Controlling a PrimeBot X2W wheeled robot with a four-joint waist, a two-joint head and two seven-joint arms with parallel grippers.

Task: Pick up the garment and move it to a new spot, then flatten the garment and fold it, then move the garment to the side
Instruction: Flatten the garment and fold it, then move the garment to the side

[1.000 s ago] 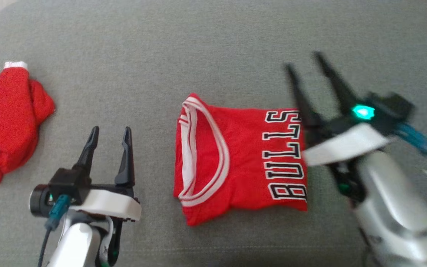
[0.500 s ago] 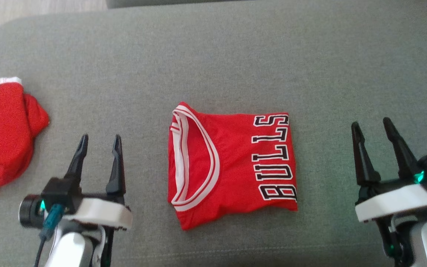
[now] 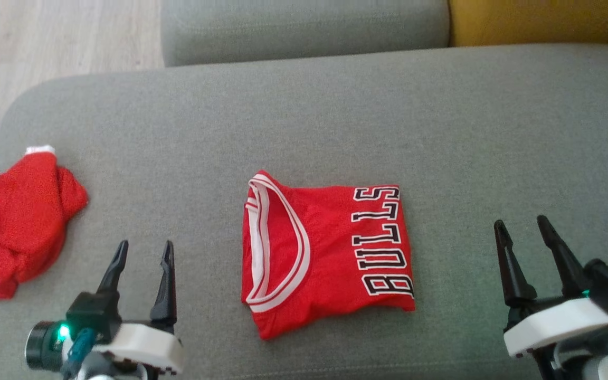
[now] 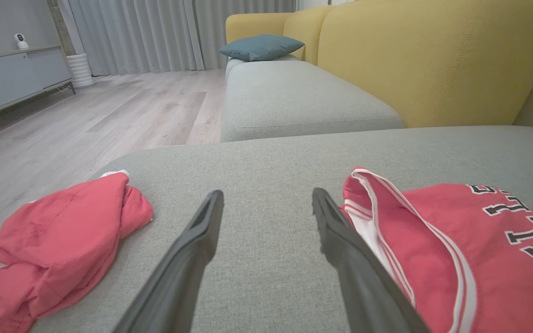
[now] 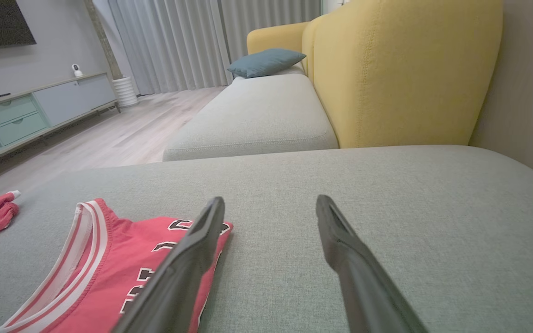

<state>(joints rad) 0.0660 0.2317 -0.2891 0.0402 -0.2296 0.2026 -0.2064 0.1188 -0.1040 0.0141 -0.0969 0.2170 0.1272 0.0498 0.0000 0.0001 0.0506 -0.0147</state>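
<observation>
The garment is a red jersey with white trim and black "BULLS" lettering. It lies folded into a rough square in the middle of the grey sofa seat. My left gripper stands open and empty to the jersey's left, apart from it. In the left wrist view the left gripper hovers over bare cushion, with the jersey just right of its right finger. My right gripper is open and empty to the jersey's right. The right wrist view shows that gripper with the jersey at its left.
A second red garment lies crumpled near the seat's left edge, also seen in the left wrist view. Beyond the seat are another grey cushion, a yellow sofa back and wooden floor to the left.
The right gripper has drawn back from over the jersey's lettered edge to the lower right, clear of it. The head view has shifted, showing more of the sofa's far side. The jersey lies unmoved.
</observation>
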